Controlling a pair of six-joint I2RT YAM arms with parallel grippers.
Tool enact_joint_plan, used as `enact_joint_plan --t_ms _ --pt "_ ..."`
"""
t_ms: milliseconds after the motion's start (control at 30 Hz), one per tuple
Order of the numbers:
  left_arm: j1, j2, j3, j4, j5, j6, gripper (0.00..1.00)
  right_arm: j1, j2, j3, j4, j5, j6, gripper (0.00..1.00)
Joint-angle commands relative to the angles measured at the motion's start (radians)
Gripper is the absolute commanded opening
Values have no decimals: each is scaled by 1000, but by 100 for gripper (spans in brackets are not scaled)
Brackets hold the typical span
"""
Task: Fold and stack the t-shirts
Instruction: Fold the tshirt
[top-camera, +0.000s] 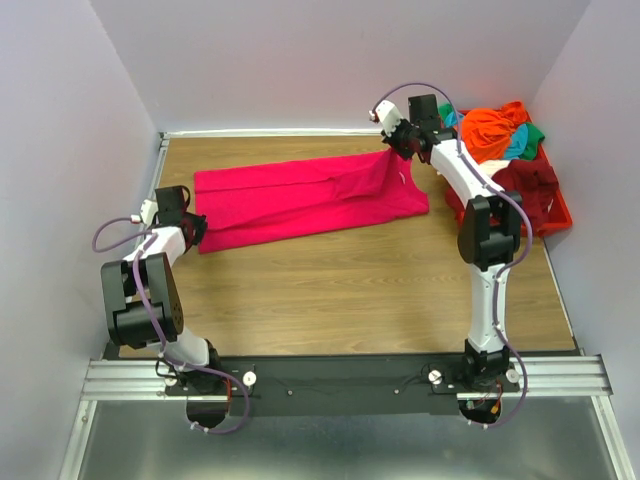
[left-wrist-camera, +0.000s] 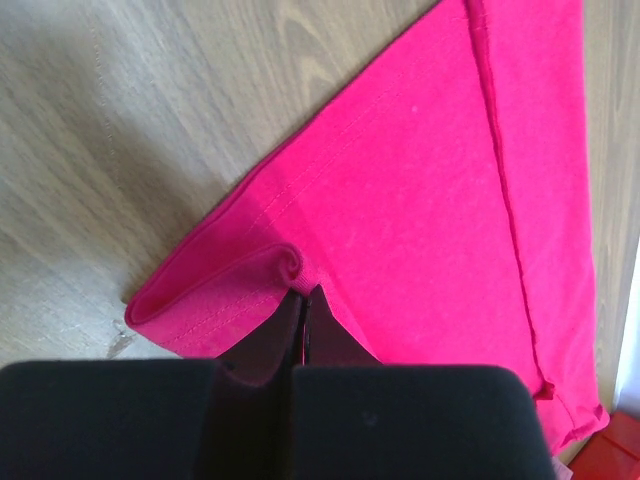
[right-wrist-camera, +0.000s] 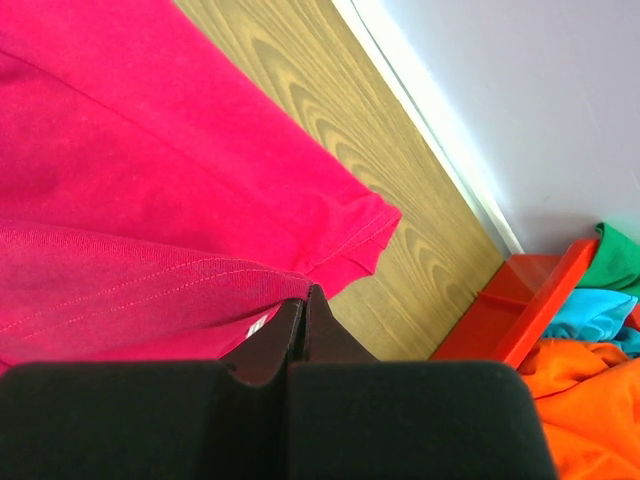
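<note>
Two closed pinches hold the magenta t-shirt (top-camera: 300, 200) stretched across the table (top-camera: 350, 290), left gripper (left-wrist-camera: 305, 295) on a hem corner, right gripper (right-wrist-camera: 305, 292) near the collar; shallow bites could slip under uneven pull, skewing the fold.

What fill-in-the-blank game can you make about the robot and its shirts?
1. The pink t-shirt is stretched across the wooden ____.
2. The left claw and the right claw are both ____ on it.
3. The orange t-shirt is heaped in a bin coloured ____.

Missing words: table; shut; red.
</note>
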Motion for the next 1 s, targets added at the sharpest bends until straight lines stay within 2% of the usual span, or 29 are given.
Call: enact_joint_plan --t_ms 0,967 --pt "7 19 28 11 0 16 0 4 38 45 15 5 17 1" --pt "8 111 148 3 16 99 1 5 136 113 20 39 50 1"
